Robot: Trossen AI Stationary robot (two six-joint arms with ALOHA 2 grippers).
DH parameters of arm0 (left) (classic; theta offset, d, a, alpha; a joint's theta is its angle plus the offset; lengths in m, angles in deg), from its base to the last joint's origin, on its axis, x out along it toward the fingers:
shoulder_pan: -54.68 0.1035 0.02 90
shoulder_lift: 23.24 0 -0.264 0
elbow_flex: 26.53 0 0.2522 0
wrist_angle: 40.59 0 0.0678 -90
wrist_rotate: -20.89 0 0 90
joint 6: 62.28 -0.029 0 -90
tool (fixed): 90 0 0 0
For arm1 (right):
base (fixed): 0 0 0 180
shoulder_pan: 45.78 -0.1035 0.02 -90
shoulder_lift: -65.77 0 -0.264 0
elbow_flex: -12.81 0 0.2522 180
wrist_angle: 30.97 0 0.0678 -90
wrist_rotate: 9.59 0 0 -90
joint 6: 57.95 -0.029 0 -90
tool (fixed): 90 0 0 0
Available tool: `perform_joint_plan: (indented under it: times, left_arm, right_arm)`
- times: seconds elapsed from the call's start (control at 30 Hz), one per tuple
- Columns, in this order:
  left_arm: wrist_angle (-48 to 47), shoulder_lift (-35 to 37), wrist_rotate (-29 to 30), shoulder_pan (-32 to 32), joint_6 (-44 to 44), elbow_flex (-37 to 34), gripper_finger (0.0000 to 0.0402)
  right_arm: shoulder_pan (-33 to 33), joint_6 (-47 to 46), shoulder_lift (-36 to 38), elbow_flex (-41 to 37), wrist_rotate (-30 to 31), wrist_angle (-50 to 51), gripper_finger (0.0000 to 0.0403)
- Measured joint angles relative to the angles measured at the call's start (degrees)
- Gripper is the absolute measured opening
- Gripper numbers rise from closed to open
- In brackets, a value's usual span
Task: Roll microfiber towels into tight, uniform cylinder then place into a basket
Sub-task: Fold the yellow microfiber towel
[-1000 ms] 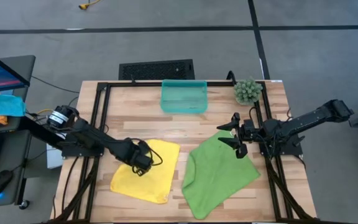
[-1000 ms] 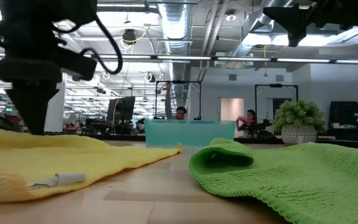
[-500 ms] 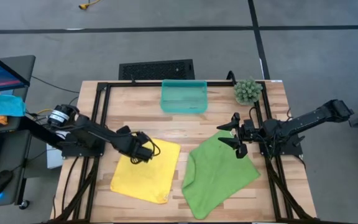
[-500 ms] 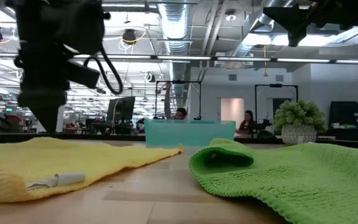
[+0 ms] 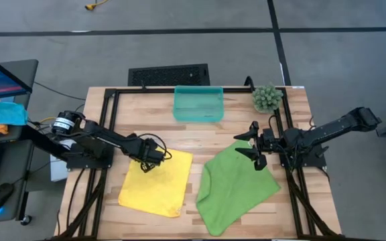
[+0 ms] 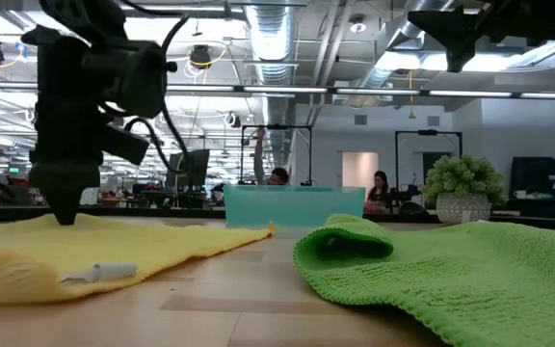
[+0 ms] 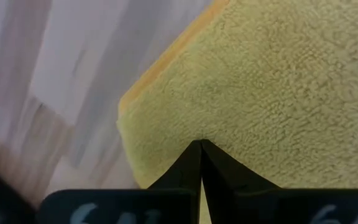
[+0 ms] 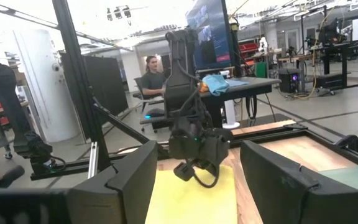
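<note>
Our left claw (image 5: 147,163) has slid to the yellow towel's (image 5: 156,191) far corner
It pinches that corner shut to start rolling; right claw (image 5: 252,144) waits wide over the green towel (image 5: 230,187)

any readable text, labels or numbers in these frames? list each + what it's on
Nothing fully legible.
Left gripper housing: pale partial characters at the frame edge in its wrist view, cut off, unreadable.
Yellow towel: small white tag, no print legible.
Monitor beyond the table: lit screen, content too blurred.
</note>
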Motion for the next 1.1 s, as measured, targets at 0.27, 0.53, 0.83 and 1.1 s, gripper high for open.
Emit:
perform_joint_plan:
  times: [0.27,0.53,0.83,1.1]
  left_arm:
    - [-6.17,-0.31,0.71,-0.12,9.47,-1.03,0.0000]
    - [-4.05,-0.31,6.62,-3.16,7.75,1.95,0.0000]
    - [6.35,-0.31,8.85,-3.94,-2.27,7.36,0.0000]
    - [27.32,-0.83,3.68,-3.94,-15.36,7.38,0.0000]
  right_arm:
    - [0.00,0.00,-0.02,0.00,0.00,0.00,0.0254]
    - [0.00,0.00,0.00,0.00,0.00,0.00,0.0254]
    - [0.00,0.00,0.00,0.00,0.00,0.00,0.0254]
    - [0.00,0.00,0.00,0.00,0.00,0.00,0.0254]
